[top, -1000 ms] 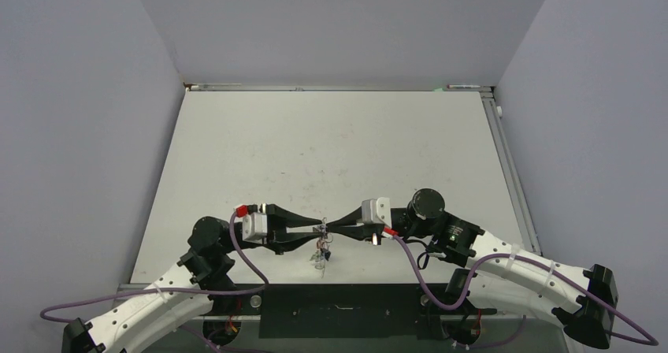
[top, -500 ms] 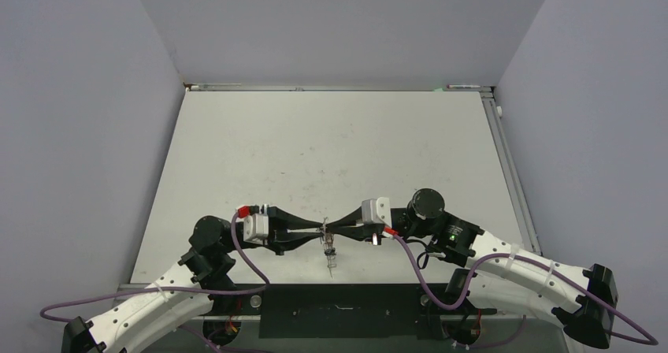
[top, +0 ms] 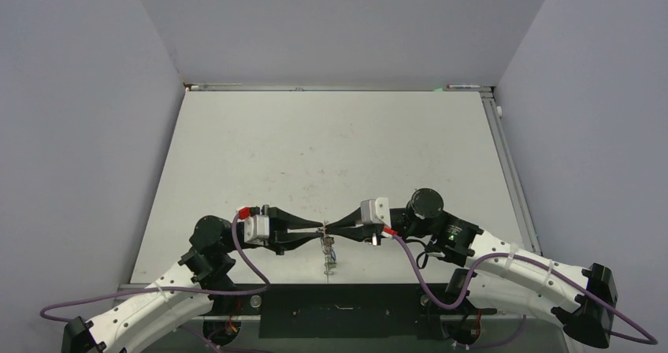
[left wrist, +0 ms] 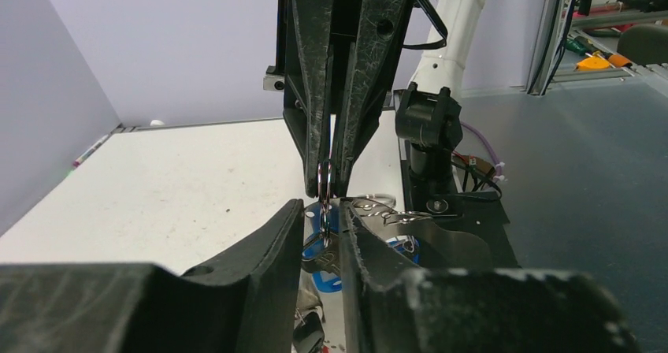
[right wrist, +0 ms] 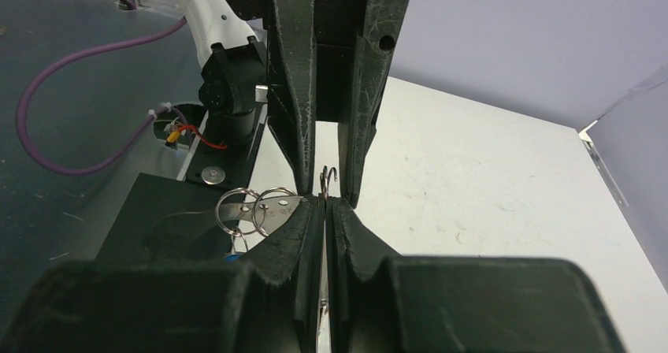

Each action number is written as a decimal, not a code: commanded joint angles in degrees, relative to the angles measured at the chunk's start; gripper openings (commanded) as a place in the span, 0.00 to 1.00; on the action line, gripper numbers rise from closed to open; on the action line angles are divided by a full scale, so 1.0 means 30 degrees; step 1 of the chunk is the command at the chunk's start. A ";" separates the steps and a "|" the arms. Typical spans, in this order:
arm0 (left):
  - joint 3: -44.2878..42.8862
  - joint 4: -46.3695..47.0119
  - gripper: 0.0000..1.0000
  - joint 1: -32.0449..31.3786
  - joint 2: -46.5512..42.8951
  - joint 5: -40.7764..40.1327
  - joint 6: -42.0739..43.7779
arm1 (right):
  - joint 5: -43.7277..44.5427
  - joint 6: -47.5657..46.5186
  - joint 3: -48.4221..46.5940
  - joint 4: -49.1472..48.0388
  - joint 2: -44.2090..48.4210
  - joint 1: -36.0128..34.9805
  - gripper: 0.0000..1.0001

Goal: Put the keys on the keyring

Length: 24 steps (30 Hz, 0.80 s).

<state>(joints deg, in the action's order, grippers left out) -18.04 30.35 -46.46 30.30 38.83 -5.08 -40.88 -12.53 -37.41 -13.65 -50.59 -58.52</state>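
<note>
- Silvery wire, the keyring (top: pixel 324 229), sits above the table's (top: pixel 331 140) near edge, pinched by my right gripper (top: pixel 329 227), which my slightly open left gripper meets tip to tip.
- Keys (top: pixel 331 257) hang below it, long axis toward me.

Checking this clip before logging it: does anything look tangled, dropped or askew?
Nothing stands out. The left end effector and right end effector meet tip to tip, only the right one pinching the keyring, and the keys hang below in one bunch above the table.
</note>
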 commanded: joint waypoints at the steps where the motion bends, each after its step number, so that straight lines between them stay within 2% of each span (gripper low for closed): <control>1: -0.0810 0.0118 0.21 -0.0071 0.0122 0.0056 0.0105 | -0.0786 0.0084 -0.0972 -0.1980 -0.0013 0.0032 0.05; 12: -0.0954 -0.0240 0.20 -0.0004 -0.0026 0.0099 0.0473 | -0.0698 -0.0093 -0.1004 -0.1724 0.0002 0.0028 0.05; 16: -0.0958 -0.0241 0.15 -0.0012 -0.0088 0.0069 0.0522 | -0.0756 -0.0084 -0.1009 -0.1725 0.0013 0.0025 0.05; 22: -0.0987 -0.0278 0.01 -0.0009 -0.0101 0.0022 0.0643 | -0.0972 0.0002 -0.1026 -0.1717 -0.0122 0.0002 0.05; 24: -0.1081 -0.0506 0.00 -0.0012 -0.0082 0.0017 0.0906 | -0.1060 0.0058 -0.1036 -0.1734 -0.0211 -0.0010 0.05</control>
<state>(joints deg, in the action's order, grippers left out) -18.06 29.36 -46.44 30.28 38.85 -3.73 -41.23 -12.56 -37.41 -13.63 -50.78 -58.52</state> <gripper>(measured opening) 0.014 0.057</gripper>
